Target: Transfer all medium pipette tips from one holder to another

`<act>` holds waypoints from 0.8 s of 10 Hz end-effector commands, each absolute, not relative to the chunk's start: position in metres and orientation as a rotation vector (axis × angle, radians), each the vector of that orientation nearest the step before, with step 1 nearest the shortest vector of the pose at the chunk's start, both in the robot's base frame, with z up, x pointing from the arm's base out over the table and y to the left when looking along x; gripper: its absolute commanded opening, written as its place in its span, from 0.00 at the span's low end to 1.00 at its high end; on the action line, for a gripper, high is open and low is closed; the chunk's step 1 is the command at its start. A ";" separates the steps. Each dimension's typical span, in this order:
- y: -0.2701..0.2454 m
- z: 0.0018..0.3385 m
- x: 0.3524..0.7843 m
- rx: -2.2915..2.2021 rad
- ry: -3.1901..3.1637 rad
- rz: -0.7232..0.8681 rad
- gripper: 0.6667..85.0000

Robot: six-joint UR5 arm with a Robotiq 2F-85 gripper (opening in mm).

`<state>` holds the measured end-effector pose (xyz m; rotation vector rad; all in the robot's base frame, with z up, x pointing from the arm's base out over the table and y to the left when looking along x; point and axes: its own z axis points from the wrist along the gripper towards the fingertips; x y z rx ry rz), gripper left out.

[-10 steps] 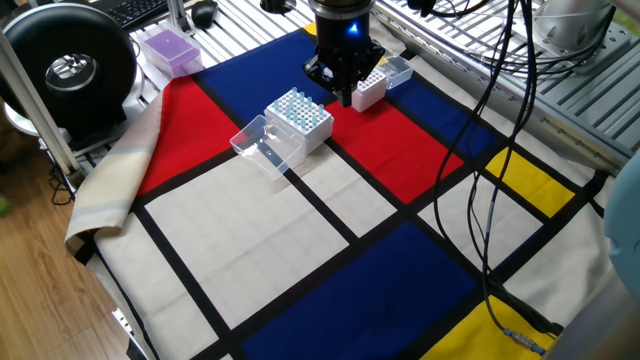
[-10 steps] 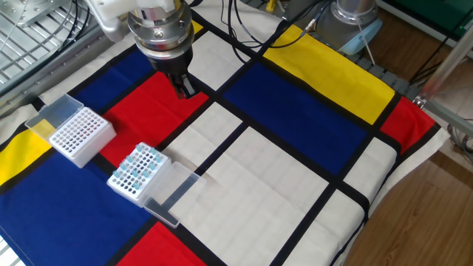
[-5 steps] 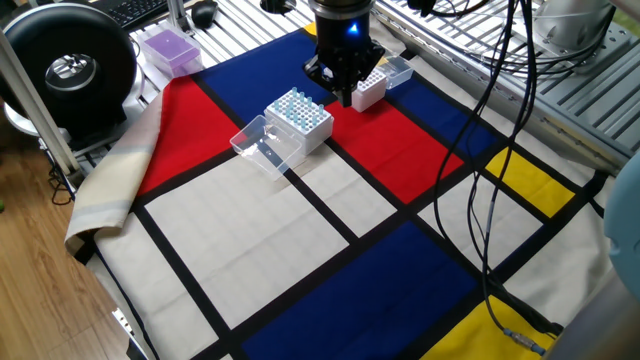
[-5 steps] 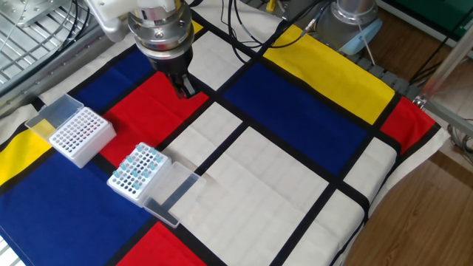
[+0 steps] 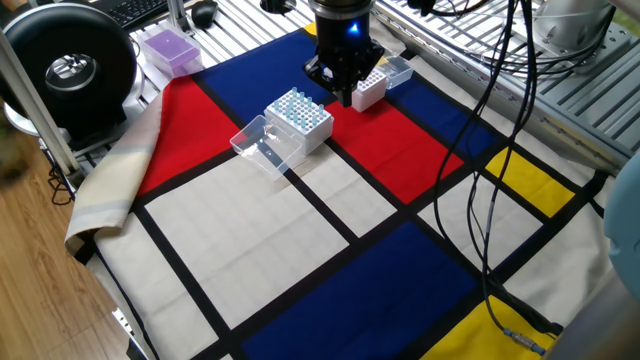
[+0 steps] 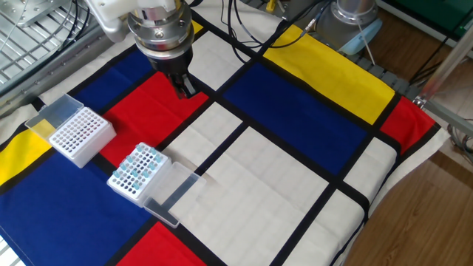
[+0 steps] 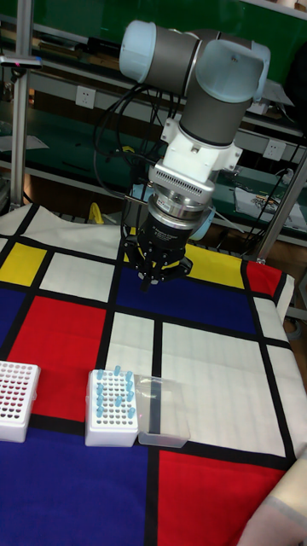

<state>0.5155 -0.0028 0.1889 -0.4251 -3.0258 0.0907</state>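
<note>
the cloth [image 6: 295, 192] covers the table in coloured blocks. my gripper [image 6: 182, 89] hangs over the red panel, jaws drawn together, gripping nothing i can see. the empty rack [image 6: 80, 136] sits apart from the partly filled rack [image 6: 136, 173], which holds the tips [image 7: 113, 394] beside its clear lid [image 6: 171, 193].

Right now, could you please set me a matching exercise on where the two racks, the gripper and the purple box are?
Things:
A rack with blue tips
B rack without tips
C gripper
D purple box

Places:
1 off the cloth
2 above a red square
3 clear lid on a white square
4 lid by the yellow patch

Pairs: A-3, B-4, C-2, D-1.
</note>
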 end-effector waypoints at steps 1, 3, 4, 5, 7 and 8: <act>0.000 0.190 0.516 -0.320 -3.037 0.067 0.00; 0.000 0.190 0.516 -0.250 -3.043 0.064 0.00; 0.000 0.190 0.516 -0.243 -3.043 0.061 0.00; 0.000 0.190 0.516 -0.243 -3.043 0.061 0.00; 0.000 0.190 0.516 -0.243 -3.043 0.061 0.00; 0.000 0.190 0.516 -0.243 -3.043 0.061 0.00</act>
